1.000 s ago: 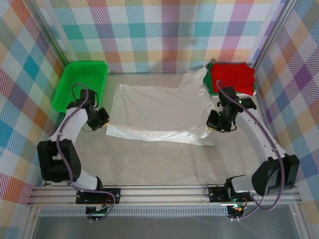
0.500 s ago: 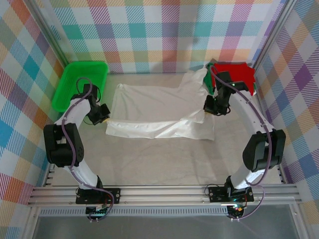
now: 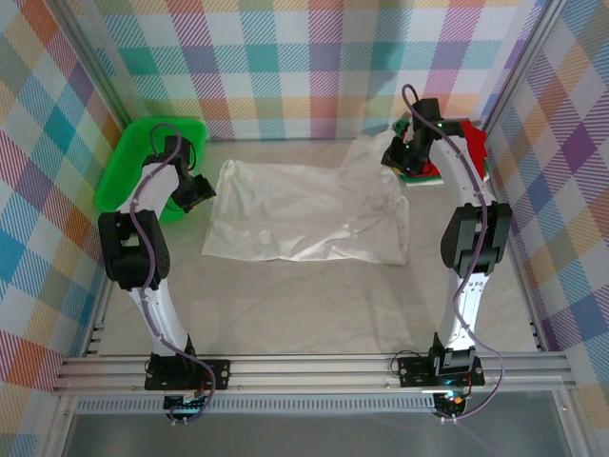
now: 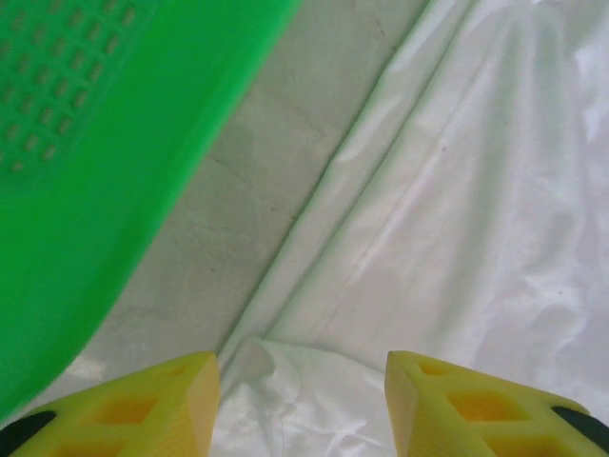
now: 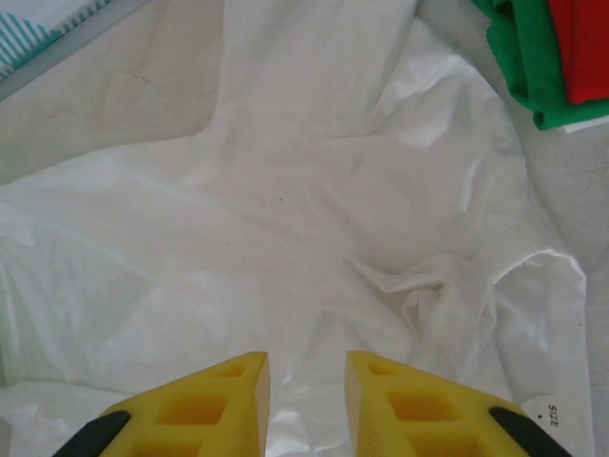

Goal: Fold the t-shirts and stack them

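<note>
We see the white tee lying creased in the middle of the worktop. The left end effector and the right end effector hang open and empty over its opposite edges, probably so that the fold lies even. The red-green stack waits at the far right.

Fingers slightly parted above rumpled white t-shirt; green tee, red tee top-right.

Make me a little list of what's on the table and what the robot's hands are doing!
white t-shirt: spread in the middle of the table, wrinkled
red t-shirt: folded, far right corner, lying on the green t-shirt
green tray: far left corner
left gripper: open, over the white shirt's left edge
right gripper: open, over the white shirt's right side
</note>
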